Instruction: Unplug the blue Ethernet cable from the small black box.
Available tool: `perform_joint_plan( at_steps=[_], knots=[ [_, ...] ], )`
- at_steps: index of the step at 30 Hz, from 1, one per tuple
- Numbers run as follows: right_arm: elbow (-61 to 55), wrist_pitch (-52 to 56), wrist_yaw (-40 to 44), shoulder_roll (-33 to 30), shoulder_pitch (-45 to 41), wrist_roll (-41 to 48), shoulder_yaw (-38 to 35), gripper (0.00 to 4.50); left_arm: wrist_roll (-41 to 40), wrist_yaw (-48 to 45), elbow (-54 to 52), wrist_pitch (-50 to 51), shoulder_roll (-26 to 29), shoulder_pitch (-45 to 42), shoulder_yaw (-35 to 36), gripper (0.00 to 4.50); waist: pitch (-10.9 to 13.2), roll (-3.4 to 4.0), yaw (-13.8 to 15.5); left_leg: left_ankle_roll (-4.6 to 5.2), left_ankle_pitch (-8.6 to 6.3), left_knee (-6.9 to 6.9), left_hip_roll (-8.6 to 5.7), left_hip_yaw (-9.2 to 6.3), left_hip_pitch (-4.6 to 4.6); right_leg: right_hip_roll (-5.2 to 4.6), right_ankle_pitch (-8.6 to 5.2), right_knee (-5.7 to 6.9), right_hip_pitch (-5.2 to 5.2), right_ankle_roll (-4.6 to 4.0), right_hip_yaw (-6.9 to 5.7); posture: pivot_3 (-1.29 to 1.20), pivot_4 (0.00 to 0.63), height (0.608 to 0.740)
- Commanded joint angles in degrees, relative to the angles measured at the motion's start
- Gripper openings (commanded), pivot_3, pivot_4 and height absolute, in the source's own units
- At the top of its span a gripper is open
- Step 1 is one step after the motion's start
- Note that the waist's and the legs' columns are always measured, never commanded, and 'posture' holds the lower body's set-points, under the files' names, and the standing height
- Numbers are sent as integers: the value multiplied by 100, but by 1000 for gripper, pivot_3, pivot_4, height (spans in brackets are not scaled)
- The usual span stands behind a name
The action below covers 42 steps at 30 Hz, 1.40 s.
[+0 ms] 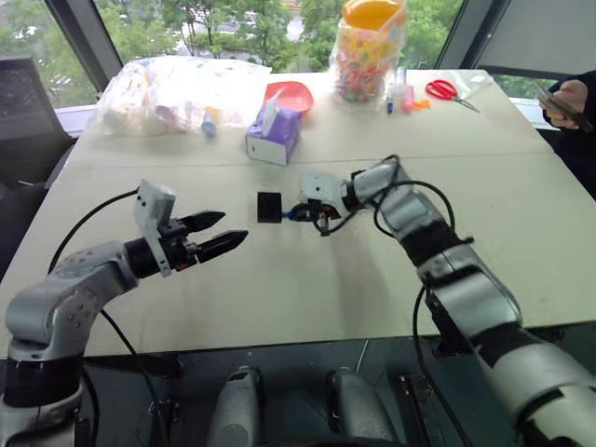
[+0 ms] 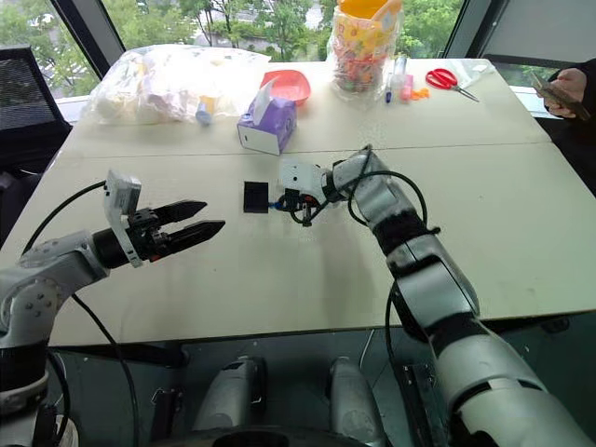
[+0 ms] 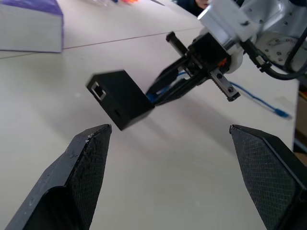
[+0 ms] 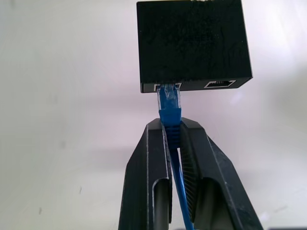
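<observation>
Pinching the blue Ethernet cable (image 4: 169,108) behind its plug, still seated in the small black box (image 4: 192,43) lifted off the table (image 1: 279,289), the right gripper (image 4: 175,139) is clamped tight while the left gripper (image 1: 219,233) hovers nearby, spread wide and empty.

A pale beige table (image 1: 279,298) carries everything, with a seam running across it beyond the middle. On the far part stand a purple tissue box (image 1: 274,136), a crumpled clear plastic bag (image 1: 172,91) on the left, a red bowl (image 1: 291,93), a clear jar of colourful bits with a yellow lid (image 1: 369,51), and red-handled scissors (image 1: 451,92) on the right. A length of blue Ethernet cable (image 3: 261,101) trails along the tabletop.
</observation>
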Motion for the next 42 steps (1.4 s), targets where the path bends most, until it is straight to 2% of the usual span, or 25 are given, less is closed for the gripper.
perform_joint_plan(
  at_steps=[1, 7, 13, 28, 29, 30, 36, 42],
  knots=[
    [-1621, -424, -765, -372, 662, -440, -80, 19, -347, -73, 91, 252, 101, -199, 168, 4152, -1, -1, 13, 0, 0, 0, 0, -1, 0, 0, -1, 0, 1, 1, -1, 0, 150, 735],
    [-3092, -711, -1670, -495, 1607, -1048, 69, 19, -742, -62, 424, 636, 176, -583, 305, 4152, -1, -3, -22, -12, 8, 8, -1, 0, 6, 0, -11, 0, 2, -19, 2, 0, 150, 735],
    [-3491, -730, -2093, -462, 1771, -1320, 134, 19, -932, -58, 611, 783, 108, -814, 222, 4152, -2, -4, -3, -14, 11, 12, 0, -2, 8, 2, -12, 2, 5, -20, 2, 0, 150, 735],
    [-3614, -1270, -1819, -797, 1618, -984, 138, 19, -696, -328, 902, 643, -112, -1173, -211, 4152, -1, -7, 11, -13, 11, 20, -1, -6, 7, 2, -15, 0, 13, -25, 3, 0, 150, 735],
    [-3625, -1278, -1805, -809, 1616, -962, 135, 0, -677, -339, 911, 624, -120, -1177, -225, 3600, -1, -7, 11, -13, 11, 20, -1, -6, 7, 2, -14, 0, 12, -25, 3, 0, 150, 735],
    [-3635, -1301, -1802, -825, 1608, -954, 134, 0, -647, -341, 925, 596, -145, -1183, -239, 3310, -1, -7, 10, -13, 11, 20, -1, -6, 7, 2, -14, 0, 13, -25, 3, 0, 150, 735],
    [-3674, -1326, -1741, -887, 1538, -879, 117, 0, -433, -461, 995, 468, -244, -1183, -399, 495, -1, -7, 20, -13, 11, 24, -1, -6, 5, 2, -15, 0, 14, -25, 3, 0, 150, 735],
    [-3741, -908, -1406, -943, 1523, -469, -23, 0, -250, -568, 1001, 343, -154, -1140, -478, 476, -1, -7, 12, -13, 11, 26, -1, -7, 6, 3, -15, 0, 15, -25, 2, 0, 150, 735]
  ],
)
